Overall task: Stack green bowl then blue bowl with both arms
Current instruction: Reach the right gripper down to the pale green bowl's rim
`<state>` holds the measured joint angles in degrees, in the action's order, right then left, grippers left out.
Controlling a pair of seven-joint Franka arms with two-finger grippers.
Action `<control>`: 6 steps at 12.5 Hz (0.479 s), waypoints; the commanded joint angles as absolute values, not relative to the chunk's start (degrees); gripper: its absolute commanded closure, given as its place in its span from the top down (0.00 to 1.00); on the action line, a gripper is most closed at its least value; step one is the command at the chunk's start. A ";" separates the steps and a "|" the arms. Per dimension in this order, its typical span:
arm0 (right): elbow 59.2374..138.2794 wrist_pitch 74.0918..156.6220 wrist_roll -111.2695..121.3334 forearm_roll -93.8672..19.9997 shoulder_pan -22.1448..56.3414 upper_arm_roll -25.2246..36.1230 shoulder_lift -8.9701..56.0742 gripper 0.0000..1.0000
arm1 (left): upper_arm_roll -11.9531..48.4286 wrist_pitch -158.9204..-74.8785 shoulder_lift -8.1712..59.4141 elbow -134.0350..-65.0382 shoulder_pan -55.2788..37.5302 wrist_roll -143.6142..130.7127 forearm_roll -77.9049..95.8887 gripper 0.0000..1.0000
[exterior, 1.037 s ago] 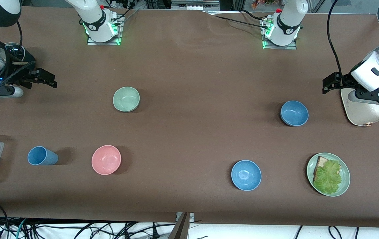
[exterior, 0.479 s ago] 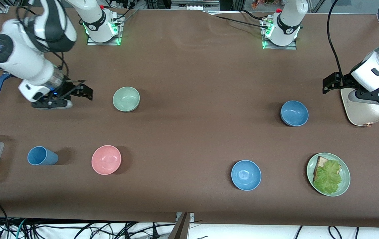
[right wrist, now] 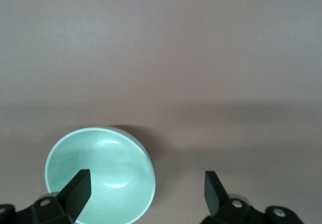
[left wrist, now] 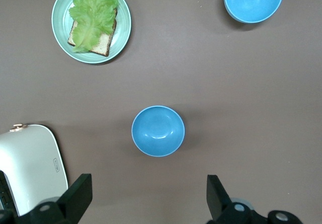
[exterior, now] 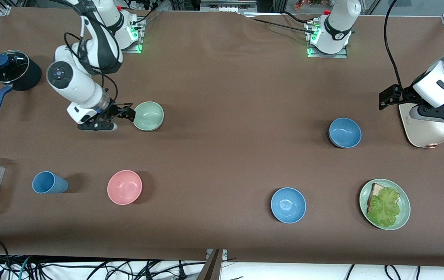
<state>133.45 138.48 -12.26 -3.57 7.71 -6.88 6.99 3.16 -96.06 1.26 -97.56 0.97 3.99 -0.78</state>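
White jointed arms (exterior: 86, 83); black joint caps, cables; black grippers.

Look at the small round pale sage-green bowl (exterior: 148, 115) with its plain glossy inside: it sits upright and empty on the brown counter (exterior: 229, 89), just beside the right pincer (exterior: 126, 112), whose spread fingers hang over its rim in the right wrist view (right wrist: 100, 174). The small round slate-blue bowl (exterior: 345, 132) also stands upright and empty, well apart from the first, lying near the left pincer (exterior: 385, 98), below its wide-open fingers (left wrist: 158, 131).
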 commanded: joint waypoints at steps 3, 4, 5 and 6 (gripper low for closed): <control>144.03 151.57 -11.52 -3.87 7.56 -8.96 7.64 1.00 | 3.34 -95.71 1.32 -97.47 1.49 4.04 0.62 1.00; 145.79 155.44 -11.51 -3.87 7.56 -9.49 8.69 1.00 | 3.34 -95.71 1.41 -97.47 1.41 4.04 0.62 1.00; 146.42 157.74 -11.51 -3.87 7.56 -9.58 9.92 0.99 | 3.43 -95.71 1.41 -97.47 1.41 3.87 0.62 1.00; 146.43 158.02 -11.60 -3.87 7.56 -9.58 10.37 0.96 | 3.43 -95.71 1.41 -97.47 1.41 3.87 0.79 1.00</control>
<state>144.90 155.33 -12.27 -3.56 7.72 -9.12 10.08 3.16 -96.06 1.41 -97.56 0.99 3.99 -0.76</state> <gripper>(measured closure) 0.004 0.000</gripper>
